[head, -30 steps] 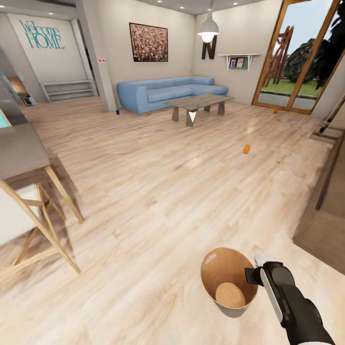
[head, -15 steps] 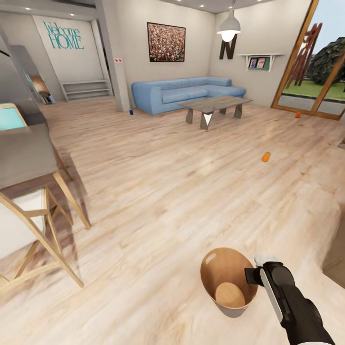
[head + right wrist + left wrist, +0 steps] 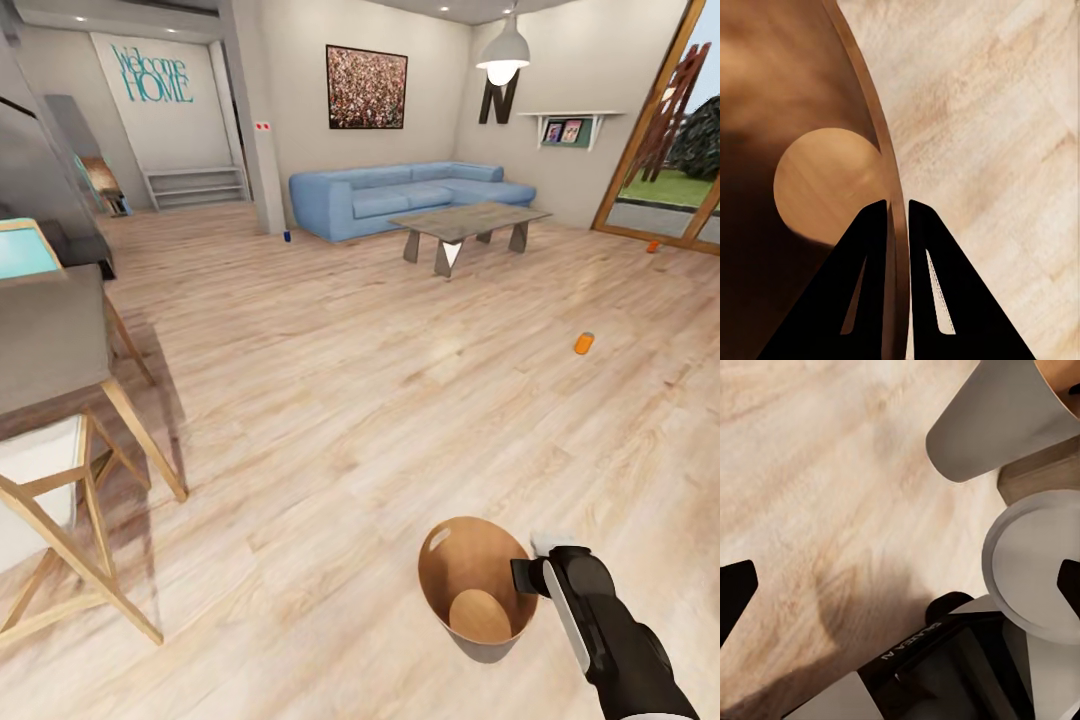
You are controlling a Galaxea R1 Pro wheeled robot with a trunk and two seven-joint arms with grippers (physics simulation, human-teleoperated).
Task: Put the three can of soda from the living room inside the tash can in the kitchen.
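The light wood floor [image 3: 330, 400] is spread out ahead of the right gripper [image 3: 528, 576] and all around it. A long blue sofa [image 3: 410, 197] is seen far ahead of that gripper, against the back wall, with a low grey coffee table [image 3: 468, 222] set just in front of it. A wooden-legged counter [image 3: 50, 340] and a white stool [image 3: 40, 500] are placed well off to the gripper's left side.

The trash can [image 3: 478, 588] is held at its rim by the right gripper, directly on the gripper's left; its grey outside, brown rim and brown inside are visible, and no can is seen inside it. In the right wrist view the rim wall [image 3: 889, 195] is pinched between the two black fingers [image 3: 934, 300], one inside the bin and one outside, so the gripper is clamped on the trash can.

An orange soda can [image 3: 584, 343] is lying on the floor well ahead of the right gripper. A second orange can [image 3: 652, 245] is seen farther ahead, near the glass doors. A dark blue can [image 3: 287, 236] is standing far ahead and to the left, beside the sofa's end.

In the left wrist view the left gripper [image 3: 900, 585] is seen with its dark fingertips [image 3: 735, 592] spread wide apart, nothing between them, above floor, the bin's grey side [image 3: 997, 420] and the robot's base.
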